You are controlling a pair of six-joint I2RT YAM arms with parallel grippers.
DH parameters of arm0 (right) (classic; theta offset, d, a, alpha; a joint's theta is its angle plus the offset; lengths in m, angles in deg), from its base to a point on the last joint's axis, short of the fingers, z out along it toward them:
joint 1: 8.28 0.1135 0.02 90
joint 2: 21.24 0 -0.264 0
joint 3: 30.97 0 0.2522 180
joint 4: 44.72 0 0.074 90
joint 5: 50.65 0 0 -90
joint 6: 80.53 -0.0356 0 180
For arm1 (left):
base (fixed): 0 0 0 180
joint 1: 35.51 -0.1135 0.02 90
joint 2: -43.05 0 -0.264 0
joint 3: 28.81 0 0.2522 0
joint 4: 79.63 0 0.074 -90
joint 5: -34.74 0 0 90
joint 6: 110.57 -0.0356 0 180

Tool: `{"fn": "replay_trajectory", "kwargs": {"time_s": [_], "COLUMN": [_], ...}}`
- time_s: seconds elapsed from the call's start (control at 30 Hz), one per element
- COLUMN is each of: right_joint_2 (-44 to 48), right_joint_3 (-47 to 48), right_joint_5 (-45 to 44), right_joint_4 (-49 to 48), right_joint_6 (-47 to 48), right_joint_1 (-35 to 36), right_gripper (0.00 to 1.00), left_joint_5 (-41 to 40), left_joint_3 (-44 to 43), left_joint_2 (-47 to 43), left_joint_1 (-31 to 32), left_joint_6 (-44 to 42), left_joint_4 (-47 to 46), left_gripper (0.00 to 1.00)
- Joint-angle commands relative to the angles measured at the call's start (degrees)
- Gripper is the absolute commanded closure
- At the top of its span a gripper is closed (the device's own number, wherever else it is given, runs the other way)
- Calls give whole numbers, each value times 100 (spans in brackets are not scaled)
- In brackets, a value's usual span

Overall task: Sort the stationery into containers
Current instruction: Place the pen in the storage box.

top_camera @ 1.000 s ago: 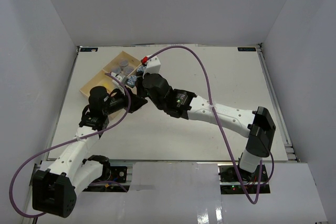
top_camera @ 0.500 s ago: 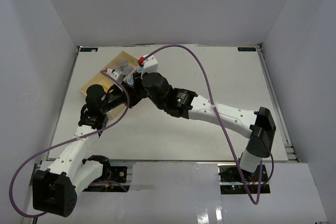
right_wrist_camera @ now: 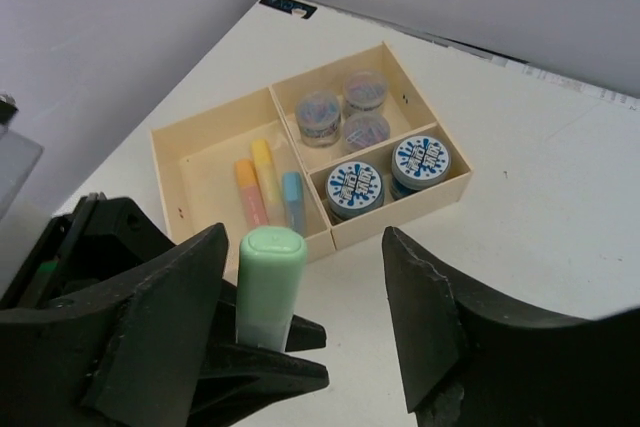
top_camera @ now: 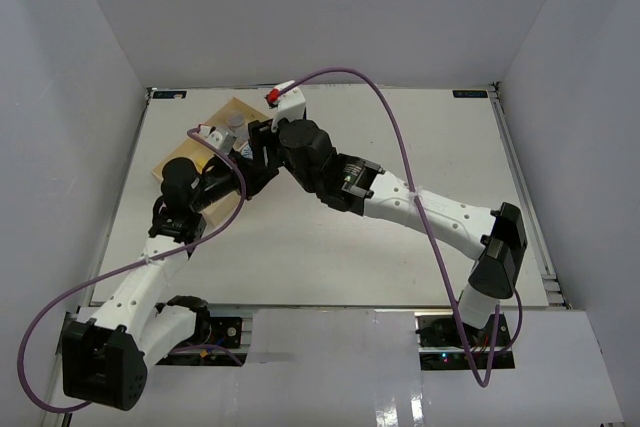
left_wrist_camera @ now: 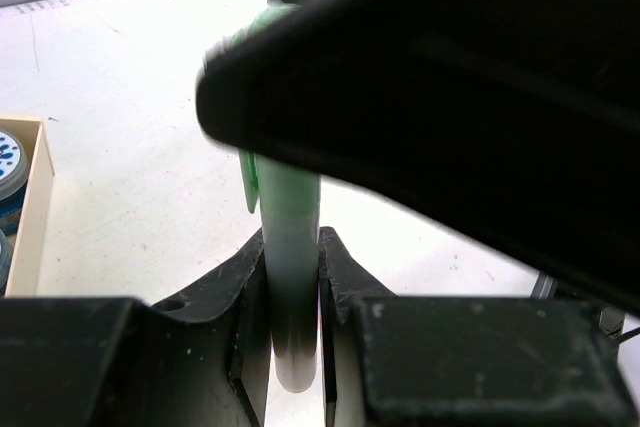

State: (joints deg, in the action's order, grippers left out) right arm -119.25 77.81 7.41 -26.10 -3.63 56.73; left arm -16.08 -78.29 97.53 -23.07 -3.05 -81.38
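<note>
A pale green stick stands upright between my left gripper's jaws, which are shut on its lower end. My right gripper is open, its fingers standing either side of the stick's cap without pinching it. Both hang over the table just in front of the pale-wood tray. Its long section holds an orange stick, a yellow stick and a blue stick. Three grey tubs fill one small section and two blue-and-white tubs the other.
From above, the tray lies at the far left of the white table, partly hidden by the left gripper and right gripper. Purple cables loop over both arms. White walls close the table on three sides.
My right gripper has opened and let go of the green stick while the left stays shut on it. Both grippers have risen a little.
</note>
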Motion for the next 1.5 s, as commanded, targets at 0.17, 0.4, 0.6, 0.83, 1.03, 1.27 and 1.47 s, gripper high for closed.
{"fn": "replay_trajectory", "kwargs": {"time_s": [0.17, 0.4, 0.6, 0.83, 1.03, 1.27, 1.47], "right_joint_2": [213, 695, 2274, 4104, 5502, 6470, 6777], "right_joint_3": [420, -96, -1842, -4130, -5527, -6276, -6207], "right_joint_5": [-286, -971, -1437, -1587, -1561, -1165, -1051], "right_joint_4": [-951, -1092, -1110, -1102, -935, -803, -286], "right_joint_6": [632, 968, 766, 757, 687, 607, 467], "right_joint_1": [-261, -664, -1227, -1342, -1342, -1360, -1351], "right_gripper": [18, 7, 0, 8, 8, 8, 9], "left_joint_5": [-51, -156, -1138, -2731, -2390, -2116, -2142], "left_joint_3": [-233, -268, -478, -909, -1217, -1455, -1411], "left_joint_2": [80, 203, 449, 1274, 2118, 3182, 3201], "left_joint_1": [-49, -49, -49, -785, -1928, -2414, -2458], "left_joint_6": [41, 111, 261, 585, 1069, 1263, 1237], "left_joint_4": [-23, 92, 827, 1963, 2113, 2069, 2104], "left_gripper": [100, 97, 99, 99, 91, 61, 39]}}
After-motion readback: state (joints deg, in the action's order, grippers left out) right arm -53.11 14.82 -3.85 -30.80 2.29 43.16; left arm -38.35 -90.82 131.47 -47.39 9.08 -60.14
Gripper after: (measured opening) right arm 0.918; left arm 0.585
